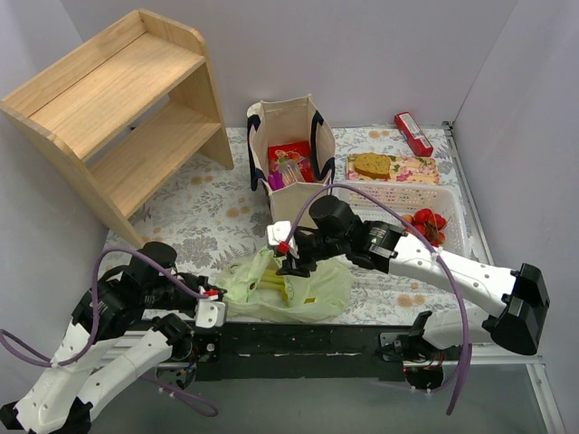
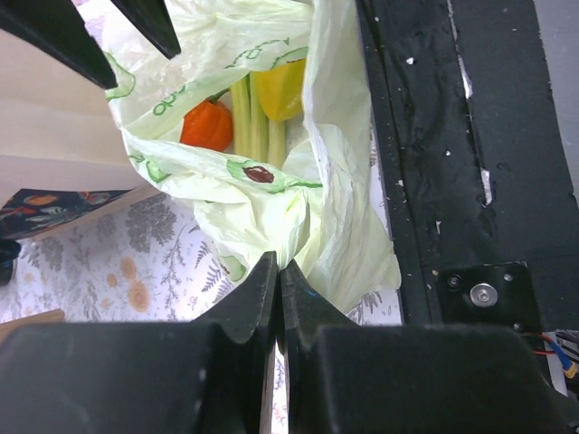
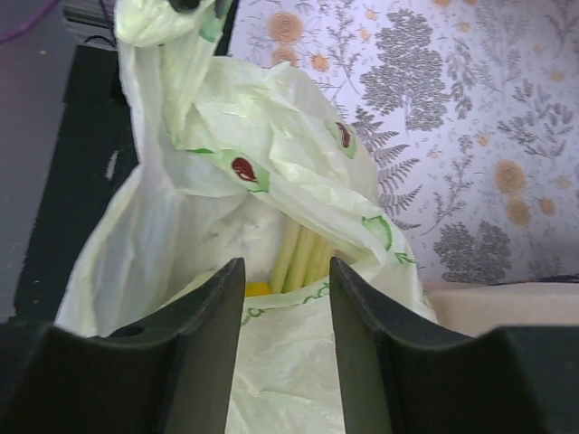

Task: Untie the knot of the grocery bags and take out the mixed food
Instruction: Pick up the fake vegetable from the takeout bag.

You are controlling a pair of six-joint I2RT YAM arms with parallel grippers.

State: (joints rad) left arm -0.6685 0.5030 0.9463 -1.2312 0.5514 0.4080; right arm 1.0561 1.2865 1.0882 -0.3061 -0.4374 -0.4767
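Pale green plastic bag (image 1: 288, 291) lies crumpled low centre in the top view, its mouth gaping. The left gripper (image 2: 276, 276) pinches its edge tight; the right gripper (image 3: 285, 271) hangs over the mouth, jaws apart. Beyond, upper centre, stands the canvas tote (image 1: 294, 201).

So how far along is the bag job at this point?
Done: the green bag lies open, no knot visible; strawberries sit in the basket. In hand: left gripper pinches the bag's edge, right gripper open over its mouth. Left: orange fruit, pepper, beans inside; tote not emptied.
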